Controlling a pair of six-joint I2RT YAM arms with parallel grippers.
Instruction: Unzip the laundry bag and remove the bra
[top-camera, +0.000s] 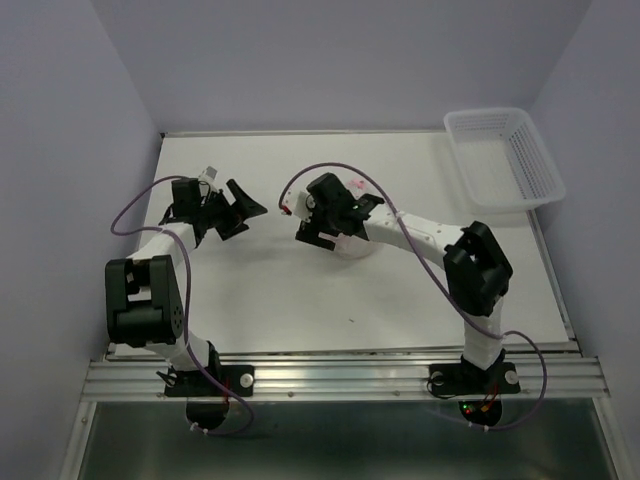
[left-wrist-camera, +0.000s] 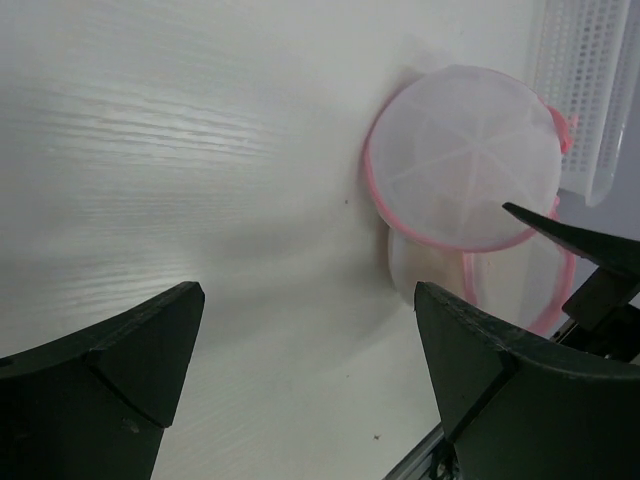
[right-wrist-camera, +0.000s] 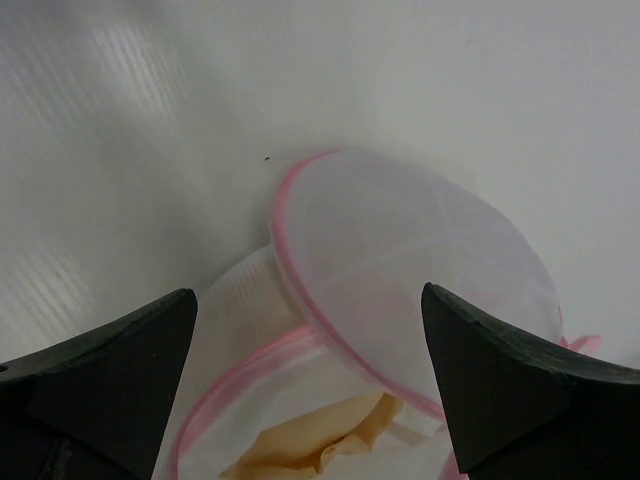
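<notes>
Laundry bag (right-wrist-camera: 410, 260) lies on the white table (top-camera: 300, 310), a little beyond the middle of it and directly under the right arm's claw. It is a small round pouch of white see-through mesh, edged in pink. The zip stands undone: the round top panel is tipped up and back like a lid, and the pink rim of the lower half gapes toward the right wrist camera. Inside that lower half the bra (right-wrist-camera: 305, 450) shows as a crumpled tan fold, lying within the rim; only part of it is in view at the bottom of the picture.

The right gripper (right-wrist-camera: 308, 293) hangs over the pouch with its two dark fingers spread wide, one to either side of the opening, and has hold of nothing. From above, the arm's wrist hides most of the pouch.

The left gripper (left-wrist-camera: 308, 290) is to the left of the pouch and apart from it, turned to face it. Its fingers are also spread wide, with only bare tabletop between them.

A white plastic basket (top-camera: 503, 155) sits at the far right corner of the table, apart from the pouch.
</notes>
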